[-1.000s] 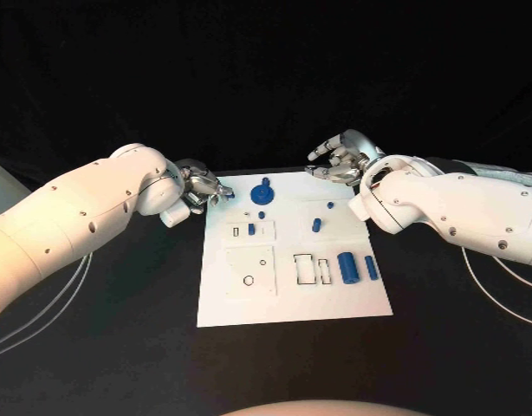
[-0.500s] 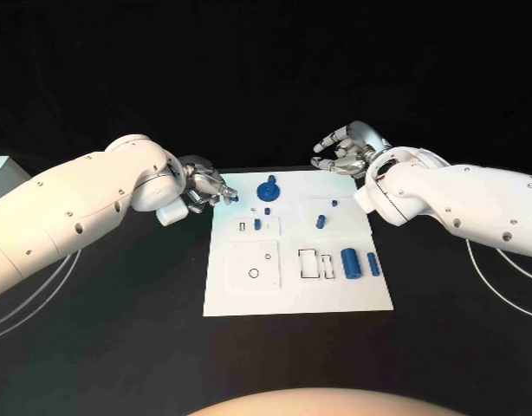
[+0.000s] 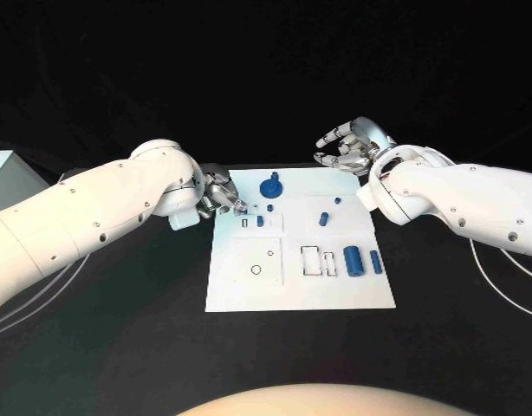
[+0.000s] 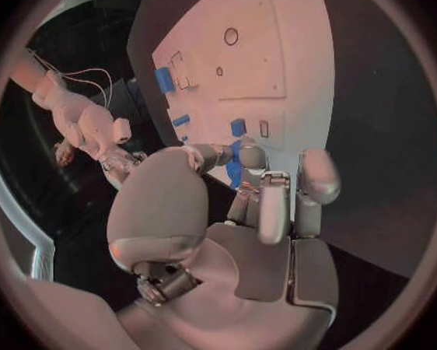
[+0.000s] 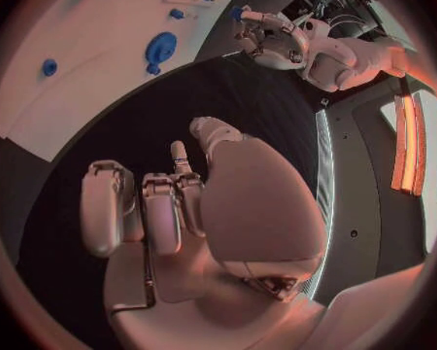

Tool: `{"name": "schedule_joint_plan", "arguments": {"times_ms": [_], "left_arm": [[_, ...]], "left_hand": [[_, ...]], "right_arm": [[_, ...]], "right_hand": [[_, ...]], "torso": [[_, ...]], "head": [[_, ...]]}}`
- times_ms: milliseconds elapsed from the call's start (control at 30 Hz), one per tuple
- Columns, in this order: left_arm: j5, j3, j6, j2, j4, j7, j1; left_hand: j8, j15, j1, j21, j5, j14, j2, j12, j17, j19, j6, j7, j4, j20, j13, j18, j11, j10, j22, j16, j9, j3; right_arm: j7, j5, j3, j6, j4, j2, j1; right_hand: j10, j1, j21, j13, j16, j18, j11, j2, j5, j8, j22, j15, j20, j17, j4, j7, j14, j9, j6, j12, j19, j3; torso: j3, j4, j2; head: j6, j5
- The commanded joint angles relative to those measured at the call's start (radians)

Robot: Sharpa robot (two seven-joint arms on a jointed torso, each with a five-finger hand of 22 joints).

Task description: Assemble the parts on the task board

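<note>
Two hands at the board's far end

Left hand (image 3: pixel 221 192) pinches a small blue part (image 4: pixel 234 166) over the white board's (image 3: pixel 297 290) upper-left corner; right hand (image 3: pixel 348 147), upper right, curled, holds nothing.

One task board (image 3: pixel 297 290) is lying on one table (image 3: pixel 116 347). Seven blue parts are showing on the board: one round knob (image 3: pixel 270 186), two cylinders (image 3: pixel 353 260), four small pieces (image 3: pixel 322 219). Two arms are reaching in, carrying two hands: left hand (image 3: pixel 223 192), right hand (image 3: pixel 347 147).
</note>
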Motion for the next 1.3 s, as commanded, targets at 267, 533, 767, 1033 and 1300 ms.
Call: {"name": "schedule_joint_plan", "arguments": {"times_ms": [267, 533, 767, 1033, 1300], "left_arm": [[-0.041, -0.014, 0.032, 0.032, -0.028, -0.005, -0.001], [-0.039, -0.016, 0.034, 0.051, -0.060, -0.005, -0.004], [-0.039, -0.016, 0.028, 0.060, -0.081, -0.006, -0.008], [-0.028, -0.017, 0.037, 0.065, -0.097, -0.008, -0.010], [-0.025, -0.017, 0.038, 0.070, -0.109, -0.008, -0.015]], "left_hand": [[0.007, -0.008, -0.008, 0.004, 0.005, 0.075, 0.001, 0.006, 0.185, 0.008, 0.010, 0.001, -0.212, 0.001, 0.000, -0.011, 0.002, 0.008, 0.002, 0.006, 0.002, 0.202], [0.007, -0.008, -0.009, 0.004, 0.006, 0.075, 0.001, 0.006, 0.184, 0.008, 0.011, 0.000, -0.214, 0.001, 0.000, -0.011, 0.002, 0.008, 0.003, 0.005, 0.002, 0.203], [0.007, -0.008, -0.009, 0.004, 0.007, 0.074, 0.001, 0.006, 0.182, 0.008, 0.011, 0.000, -0.214, 0.001, 0.000, -0.011, 0.002, 0.008, 0.002, 0.005, 0.002, 0.204], [0.007, -0.008, -0.010, 0.005, 0.007, 0.075, 0.002, 0.007, 0.183, 0.009, 0.011, 0.000, -0.215, 0.001, 0.001, -0.011, 0.002, 0.008, 0.003, 0.005, 0.002, 0.204], [0.006, -0.009, -0.011, 0.005, 0.008, 0.075, 0.003, 0.004, 0.183, 0.009, 0.011, 0.000, -0.216, 0.000, -0.004, -0.011, 0.002, 0.006, 0.003, 0.005, 0.002, 0.205]], "right_arm": [[0.224, 0.108, 0.000, -0.173, 0.007, 0.011, -0.001], [0.360, 0.272, 0.000, -0.226, 0.002, 0.019, -0.001], [0.427, 0.403, 0.000, -0.211, -0.006, 0.024, -0.001], [0.476, 0.486, 0.000, -0.166, -0.014, 0.030, 0.000], [0.511, 0.525, 0.000, -0.141, -0.020, 0.034, 0.000]], "right_hand": [[-0.146, -0.011, -0.342, -0.009, -0.107, 0.078, -0.001, -0.028, 0.026, -0.008, -0.230, -0.006, -0.005, -0.014, -0.030, 0.000, 0.030, -0.001, -0.008, -0.189, -0.077, 0.081], [-0.471, -0.033, -0.832, -0.488, -0.476, 0.137, 0.000, -0.043, 0.046, 0.025, -0.618, -0.005, -0.005, -0.431, -0.077, 0.004, -0.146, 0.020, -0.015, -0.668, -0.209, 0.162], [-0.524, -0.048, -0.967, -0.671, -0.802, 0.132, 0.026, -0.031, 0.046, 0.054, -0.706, 0.027, 0.022, -0.643, -0.121, 0.026, -0.310, 0.034, -0.040, -0.855, -0.322, 0.178], [-0.541, -0.087, -1.151, -0.972, -1.125, 0.133, 0.078, -0.018, 0.050, 0.063, -0.869, 0.085, 0.085, -0.763, -0.163, 0.066, -0.383, 0.033, -0.081, -1.097, -0.427, 0.210], [-0.518, -0.103, -1.240, -1.135, -1.271, 0.136, 0.093, -0.012, 0.052, 0.045, -0.984, 0.111, 0.117, -0.849, -0.186, 0.072, -0.403, 0.021, -0.079, -1.187, -0.445, 0.236]], "torso": [[0.0013, -0.0037, 0.007], [-0.0004, -0.0023, 0.007], [0.0004, -0.0026, 0.006], [-0.0013, -0.0010, 0.006], [-0.0011, -0.0019, 0.007]], "head": [[-0.008, 0.001], [-0.015, -0.004], [-0.019, -0.006], [-0.023, -0.009], [-0.026, -0.011]]}}
